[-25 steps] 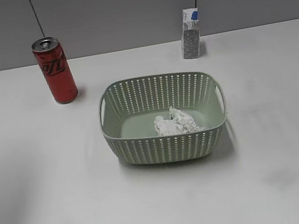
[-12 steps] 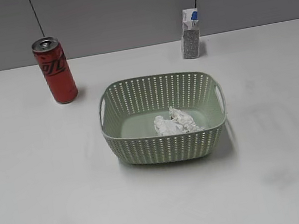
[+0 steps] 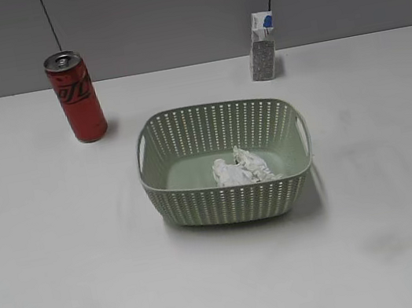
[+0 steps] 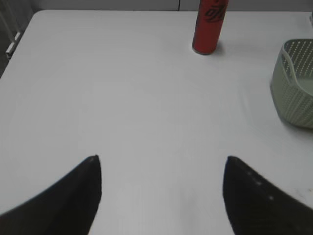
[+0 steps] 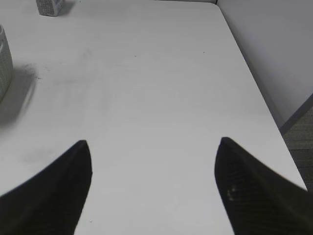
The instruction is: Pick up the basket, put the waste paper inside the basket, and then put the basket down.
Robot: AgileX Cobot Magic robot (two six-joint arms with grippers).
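Your basket (image 3: pixel 226 162) rests on the table (image 3: pixel 56 252), waste paper (image 3: pixel 242 169) inside; cola can (image 3: pixel 75 96) at ten o'clock. Left gripper (image 4: pixel 161 171) and right gripper (image 5: pixel 152 156) spread, empty.

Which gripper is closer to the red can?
Left. The left gripper faces the red can across open table; the right gripper is to the right of the basket, can out of its view.

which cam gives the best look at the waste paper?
Exterior view. It looks down into the basket and shows the waste paper lying on its floor, toward the front right. The left wrist view catches only the basket's left end, with no paper visible. The right wrist view shows just a sliver of basket wall at its left edge.
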